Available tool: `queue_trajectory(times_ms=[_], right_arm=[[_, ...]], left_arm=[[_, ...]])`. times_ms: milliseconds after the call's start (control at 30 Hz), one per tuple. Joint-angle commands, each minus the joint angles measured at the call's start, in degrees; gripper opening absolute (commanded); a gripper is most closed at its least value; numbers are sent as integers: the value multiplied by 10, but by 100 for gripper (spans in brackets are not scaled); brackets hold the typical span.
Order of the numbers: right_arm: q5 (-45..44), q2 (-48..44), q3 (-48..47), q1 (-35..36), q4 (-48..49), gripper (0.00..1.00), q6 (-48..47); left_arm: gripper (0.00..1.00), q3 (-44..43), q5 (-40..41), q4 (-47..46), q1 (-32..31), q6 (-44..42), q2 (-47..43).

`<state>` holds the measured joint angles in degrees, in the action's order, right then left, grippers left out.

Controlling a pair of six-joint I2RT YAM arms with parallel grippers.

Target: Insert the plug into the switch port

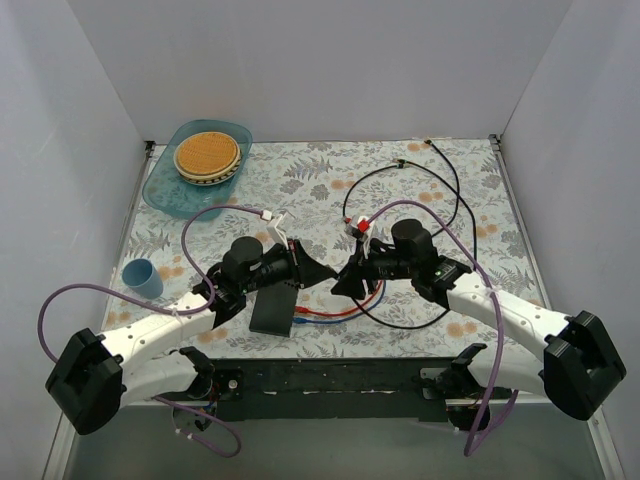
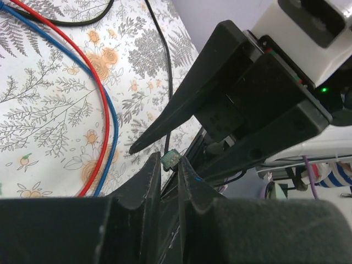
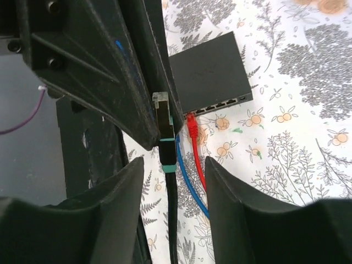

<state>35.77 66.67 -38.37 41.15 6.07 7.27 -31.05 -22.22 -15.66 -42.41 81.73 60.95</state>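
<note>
**As the two grippers meet, the left one pinches the plug**

While a blue cup (image 1: 143,278) stands at the far left, the left gripper (image 2: 168,159) has its fingers almost together, clamping the plug (image 3: 161,113) above its teal boot. Just beside that gripper, the switch (image 1: 275,312) lies flat on the floral table (image 1: 500,200). A red cable (image 3: 193,132) sits in its socket row and a blue cable (image 3: 184,176) runs alongside; the plug hangs clear of it. Rightward, the right gripper (image 3: 175,165) is spread wide, with the plug's black cable (image 3: 171,220) between its fingers.
</note>
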Motion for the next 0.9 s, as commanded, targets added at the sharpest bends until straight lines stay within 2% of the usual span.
queue_trajectory(times_ms=[0, 33, 100, 133, 167, 233, 300, 367, 433, 567, 867], right_arm=[[-91, -30, -34, 31, 1, 57, -7], [-108, -29, -36, 37, -5, 57, -6], [-141, -24, -36, 47, -3, 42, 0], [-146, -18, -37, 49, 0, 28, 2], [-147, -14, -39, 50, -1, 4, 3], [-145, -1, -46, 51, -9, 1, -3], [-133, 2, -49, 51, -20, 1, -13], [-124, -2, -48, 51, -28, 1, -27], [-114, -13, -45, 51, -33, 1, -41], [-91, -27, -48, 51, -45, 1, -53], [39, -21, -60, 51, -33, 1, -48]], left_arm=[[0, -9, 42, -18, -8, 42, -14], [0, -9, 42, -19, -11, 44, -12], [0, -10, 42, -20, -14, 45, -7], [0, -12, 41, -21, -15, 43, -7], [0, -14, 40, -21, -18, 40, -7], [0, -15, 36, -22, -19, 35, -10], [28, -8, 34, -28, -20, 20, -25], [70, 18, 39, -45, -20, 3, -43], [80, 38, 61, -56, -20, 0, -78], [78, 71, 74, -78, -20, -13, -115], [57, 71, 24, -103, -21, -34, -94]])
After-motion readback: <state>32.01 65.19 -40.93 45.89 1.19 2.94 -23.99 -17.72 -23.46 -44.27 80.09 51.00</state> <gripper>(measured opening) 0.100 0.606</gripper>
